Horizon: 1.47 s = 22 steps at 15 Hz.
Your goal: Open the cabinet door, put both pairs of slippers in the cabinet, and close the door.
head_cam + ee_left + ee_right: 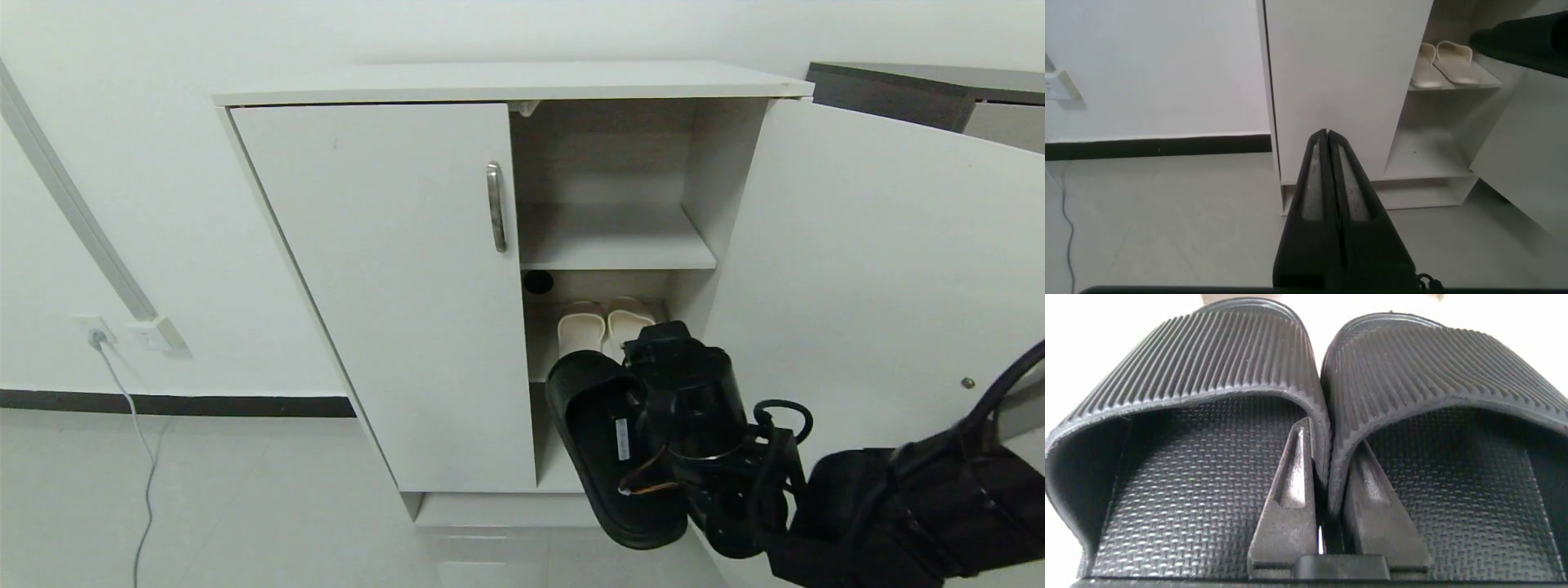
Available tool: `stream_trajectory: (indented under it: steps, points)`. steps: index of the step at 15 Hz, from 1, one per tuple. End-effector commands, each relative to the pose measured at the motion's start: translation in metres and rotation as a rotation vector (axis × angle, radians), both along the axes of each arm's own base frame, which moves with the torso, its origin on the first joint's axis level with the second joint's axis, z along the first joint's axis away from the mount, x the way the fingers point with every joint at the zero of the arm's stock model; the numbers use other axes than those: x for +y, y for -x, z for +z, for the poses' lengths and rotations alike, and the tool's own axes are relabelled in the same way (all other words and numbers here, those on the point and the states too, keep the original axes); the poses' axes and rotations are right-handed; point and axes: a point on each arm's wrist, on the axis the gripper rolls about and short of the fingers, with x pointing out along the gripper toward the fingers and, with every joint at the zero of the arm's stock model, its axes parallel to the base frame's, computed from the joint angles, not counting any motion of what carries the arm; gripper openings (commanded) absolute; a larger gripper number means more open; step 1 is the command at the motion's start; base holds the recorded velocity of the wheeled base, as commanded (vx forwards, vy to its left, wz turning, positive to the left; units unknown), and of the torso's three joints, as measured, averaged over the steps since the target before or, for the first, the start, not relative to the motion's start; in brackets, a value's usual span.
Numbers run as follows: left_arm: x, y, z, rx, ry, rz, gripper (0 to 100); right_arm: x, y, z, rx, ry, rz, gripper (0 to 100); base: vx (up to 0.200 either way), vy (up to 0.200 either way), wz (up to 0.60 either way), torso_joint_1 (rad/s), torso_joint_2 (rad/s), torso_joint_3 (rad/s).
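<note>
Black slippers point(604, 445), lengthwise, toes toward cabinet point(367, 286)

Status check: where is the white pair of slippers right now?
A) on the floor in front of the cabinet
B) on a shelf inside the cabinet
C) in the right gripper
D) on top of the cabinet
B: the white slippers sit side by side on a shelf inside the cabinet, while the right gripper is clamped on the black slippers.

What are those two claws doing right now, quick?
Left gripper: closed, holding nothing.
Right gripper: closed on the pair of black slippers.
</note>
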Motion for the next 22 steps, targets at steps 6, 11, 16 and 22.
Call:
stream_trajectory:
  steps: [6,11,16,22]
  points:
    - [0.000,0.000,0.000,0.001,0.000,0.002,0,0.026,-0.027,0.073,-0.101,-0.065,-0.152,0,0.000,0.000,0.00,0.000,0.00,0.000]
    - [0.000,0.000,0.000,0.002,0.000,0.002,0,0.030,-0.039,0.084,-0.099,-0.057,-0.169,0,0.000,0.000,0.00,0.000,0.00,0.000]
    - [0.000,0.000,0.000,0.001,0.000,0.002,0,0.030,-0.039,0.091,-0.115,-0.065,-0.169,0,0.000,0.000,0.00,0.000,0.00,0.000]
    - [0.000,0.000,0.000,0.001,-0.002,0.002,0,0.031,-0.040,0.097,-0.128,-0.056,-0.166,0,0.200,0.000,0.00,0.001,0.00,0.006]
